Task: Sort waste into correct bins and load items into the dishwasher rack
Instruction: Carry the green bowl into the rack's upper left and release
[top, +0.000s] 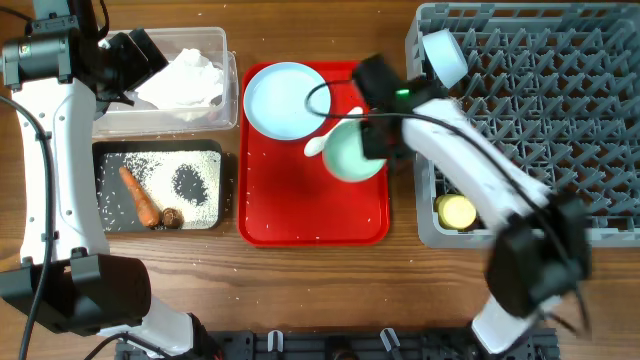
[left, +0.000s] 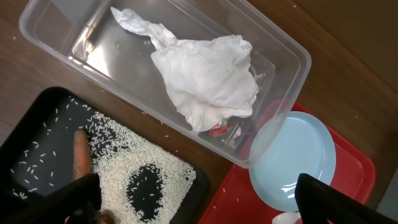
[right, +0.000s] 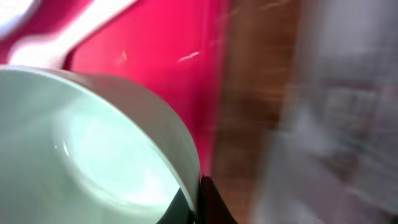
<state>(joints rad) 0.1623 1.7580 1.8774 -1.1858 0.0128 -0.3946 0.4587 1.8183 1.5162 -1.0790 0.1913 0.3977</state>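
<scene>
**Though the waste is binned, three dishes are not yet racked**

The tissue (top: 185, 75) is in the clear tub (top: 230, 95), and the carrot (top: 140, 198) and rice (top: 203, 203) are in the black tray (top: 108, 215). One bowl (top: 443, 55) and the yellow cup (top: 458, 212) sit in the rack (top: 560, 120). The right gripper (top: 370, 135) pinches the second bowl (top: 350, 155) by its rim over the red tray (top: 300, 210), beside the plate (top: 283, 100) and spoon (top: 316, 147). The left gripper (left: 202, 202) hangs wide open and empty.

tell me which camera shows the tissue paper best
The left wrist view: the crumpled tissue paper lies fully in sight inside the clear tub. Overhead shows it smaller, its edge behind the left arm. The right wrist view does not show it.
</scene>
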